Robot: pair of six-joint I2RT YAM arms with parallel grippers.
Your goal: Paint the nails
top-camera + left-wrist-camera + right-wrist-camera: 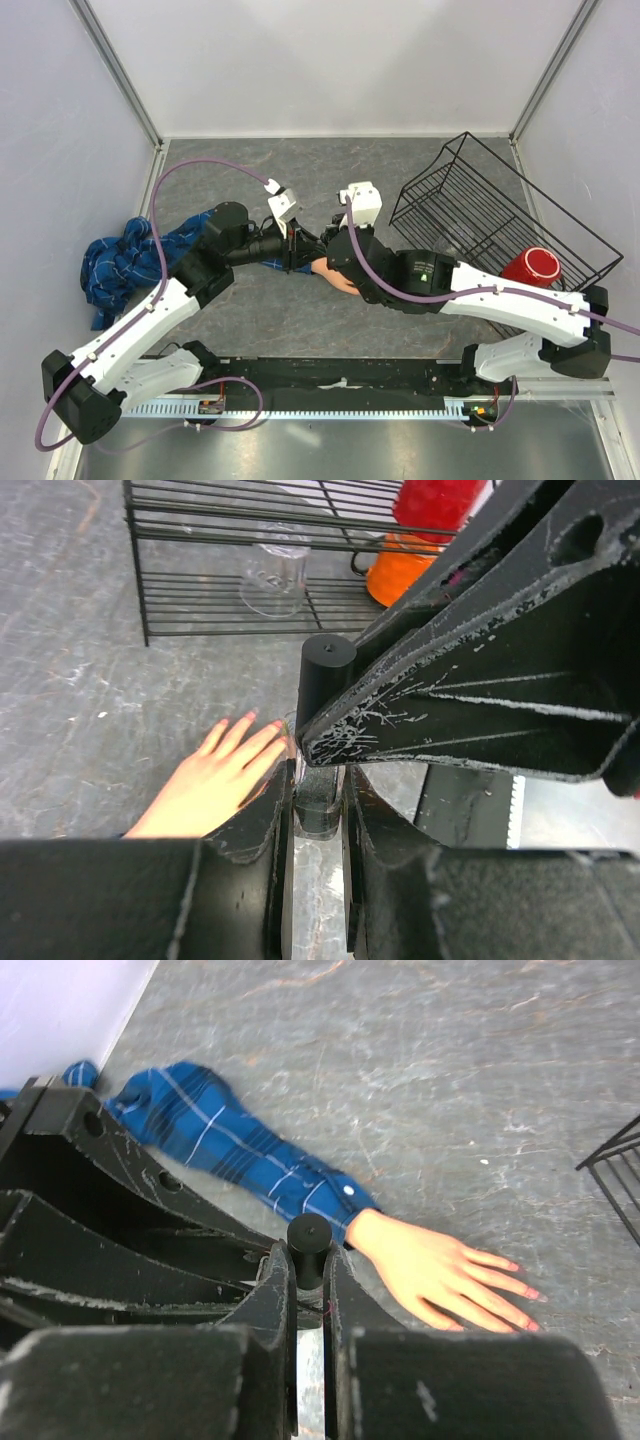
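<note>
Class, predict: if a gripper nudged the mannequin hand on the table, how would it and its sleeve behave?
The mannequin hand lies flat, fingers spread, so it would probably slide rather than roll. Its plaid sleeve looks creased and limp, so it is likely floppy and would bunch or drag behind.

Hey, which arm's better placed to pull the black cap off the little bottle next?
Right. The right gripper is shut right by the black cap, while the left gripper clamps the bottle beneath it.
</note>
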